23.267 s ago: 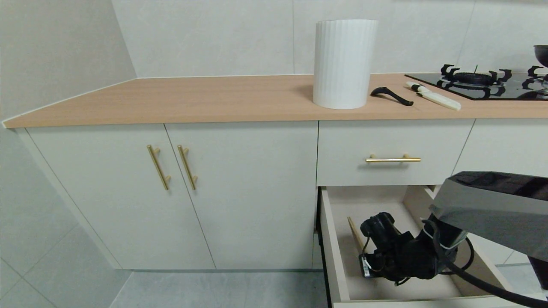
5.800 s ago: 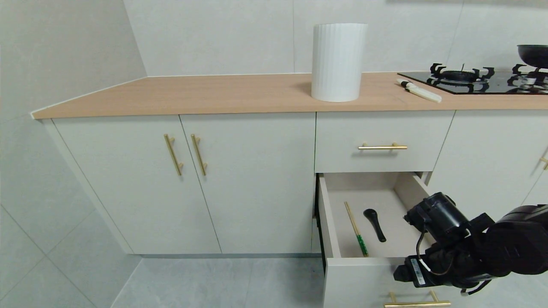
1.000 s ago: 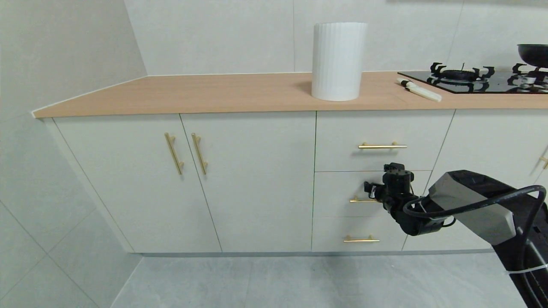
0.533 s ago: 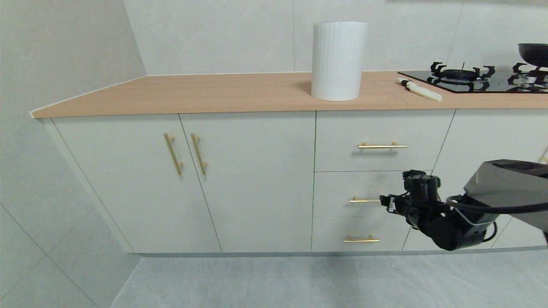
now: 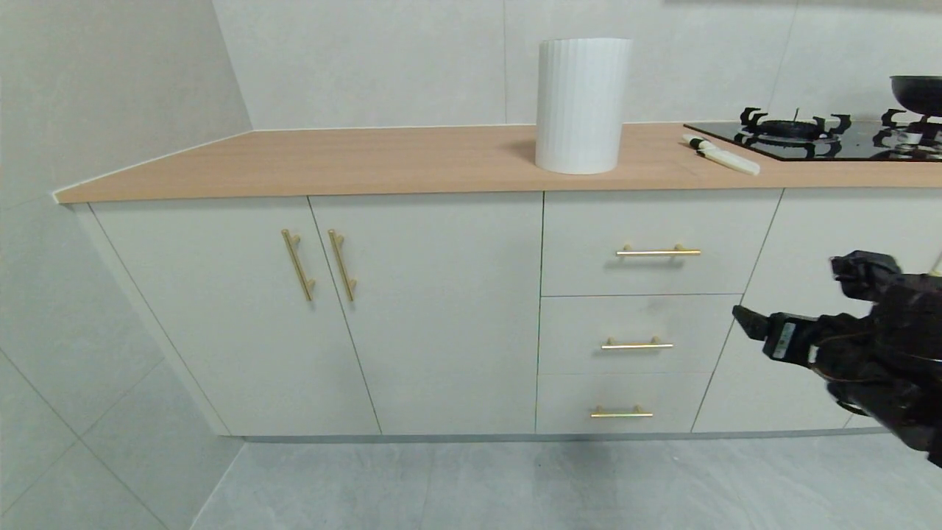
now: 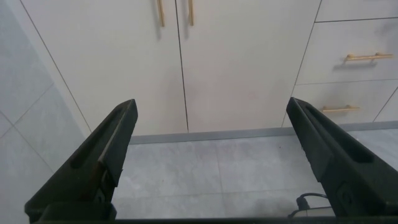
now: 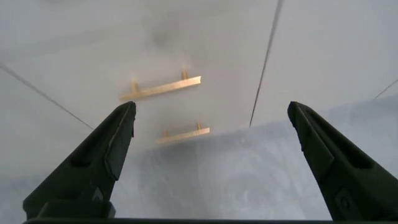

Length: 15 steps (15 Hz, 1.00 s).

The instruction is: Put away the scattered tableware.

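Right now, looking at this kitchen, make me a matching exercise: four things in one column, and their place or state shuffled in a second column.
1 white canister
2 white knife
3 middle drawer
4 right tool

A shut
B open, holding nothing
C upright on the counter
D lying beside the hob

Pairs: 1-C, 2-D, 3-A, 4-B

A: Carrying surface?
B: Long light-brown wooden countertop [image 5: 368, 158], running well above the right gripper [image 7: 211, 109].
A: What's on it?
B: Tall white ribbed cylindrical container [image 5: 583, 103], upright, up and to the gripper's left. Cream-white knife [image 5: 720, 154] lying flat, above it and slightly left. Black glass gas hob [image 5: 809, 147], set in above the gripper, knife just beside its edge.
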Tool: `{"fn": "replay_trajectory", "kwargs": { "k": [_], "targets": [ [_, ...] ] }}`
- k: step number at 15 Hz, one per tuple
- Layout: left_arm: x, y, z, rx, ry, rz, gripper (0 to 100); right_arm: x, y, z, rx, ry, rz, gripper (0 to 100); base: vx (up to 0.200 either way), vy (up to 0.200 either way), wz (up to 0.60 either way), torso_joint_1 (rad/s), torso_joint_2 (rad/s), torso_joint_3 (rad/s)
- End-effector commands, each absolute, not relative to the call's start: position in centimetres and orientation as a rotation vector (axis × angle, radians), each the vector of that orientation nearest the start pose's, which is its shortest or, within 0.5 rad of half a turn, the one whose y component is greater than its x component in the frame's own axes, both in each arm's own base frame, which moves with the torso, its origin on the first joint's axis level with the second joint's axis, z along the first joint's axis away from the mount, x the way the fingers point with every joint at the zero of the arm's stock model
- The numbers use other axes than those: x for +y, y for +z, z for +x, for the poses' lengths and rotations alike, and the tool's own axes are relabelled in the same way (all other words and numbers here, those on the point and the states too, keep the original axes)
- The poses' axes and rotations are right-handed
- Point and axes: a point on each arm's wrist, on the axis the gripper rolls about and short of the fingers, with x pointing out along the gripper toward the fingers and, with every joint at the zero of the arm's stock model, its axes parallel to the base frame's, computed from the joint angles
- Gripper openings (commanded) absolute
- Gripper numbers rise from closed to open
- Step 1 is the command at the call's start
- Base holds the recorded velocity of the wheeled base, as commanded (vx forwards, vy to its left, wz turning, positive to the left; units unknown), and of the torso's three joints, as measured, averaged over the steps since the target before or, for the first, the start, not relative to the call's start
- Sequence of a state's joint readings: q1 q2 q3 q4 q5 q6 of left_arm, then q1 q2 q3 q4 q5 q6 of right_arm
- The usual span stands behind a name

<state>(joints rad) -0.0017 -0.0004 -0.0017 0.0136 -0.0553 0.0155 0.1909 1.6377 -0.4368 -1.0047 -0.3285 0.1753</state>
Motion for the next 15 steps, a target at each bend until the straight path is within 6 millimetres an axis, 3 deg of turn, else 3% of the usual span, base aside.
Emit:
{"fn": "replay_trajectory", "kwargs": {
  "k": [1,4,5,7,8,9,11,15],
  "targets": [
    [-0.1,7.5,-2.3,0.01,-0.057,0.015,100,2.0,18.8,15.8,-0.046,-0.167,0.069,100,0.0,0.0,0.0,0.0,0.0,0.0],
    [-0.1,7.4,-2.3,0.012,-0.057,0.015,100,0.6,20.4,8.2,-0.167,-0.178,-0.002,100,0.0,0.0,0.0,0.0,0.0,0.0],
    [-0.1,7.4,-2.3,0.012,-0.057,0.015,100,0.4,20.5,6.9,-0.171,-0.18,-0.017,100,0.0,0.0,0.0,0.0,0.0,0.0],
    [-0.1,7.4,-2.3,0.012,-0.057,0.015,100,-0.4,20.7,2.3,-0.156,-0.19,-0.049,100,0.0,0.0,0.0,0.0,0.0,0.0],
    [-0.1,7.5,-2.3,0.01,-0.057,0.015,100,-1.0,20.6,-1.3,-0.144,-0.192,-0.054,100,0.0,0.0,0.0,0.0,0.0,0.0],
    [-0.1,7.4,-2.3,0.012,-0.057,0.015,100,-1.3,20.3,-3.0,-0.153,-0.2,-0.052,100,0.0,0.0,0.0,0.0,0.0,0.0],
    [-0.1,7.5,-2.3,0.01,-0.057,0.015,100,-1.5,19.9,-5.4,-0.192,-0.227,-0.046,100,0.0,0.0,0.0,0.0,0.0,0.0],
    [-0.1,7.5,-2.3,0.01,-0.057,0.015,100,-0.8,18.5,-8.0,-0.269,-0.335,-0.086,100,0.0,0.0,0.0,0.0,0.0,0.0]
  ]
}}
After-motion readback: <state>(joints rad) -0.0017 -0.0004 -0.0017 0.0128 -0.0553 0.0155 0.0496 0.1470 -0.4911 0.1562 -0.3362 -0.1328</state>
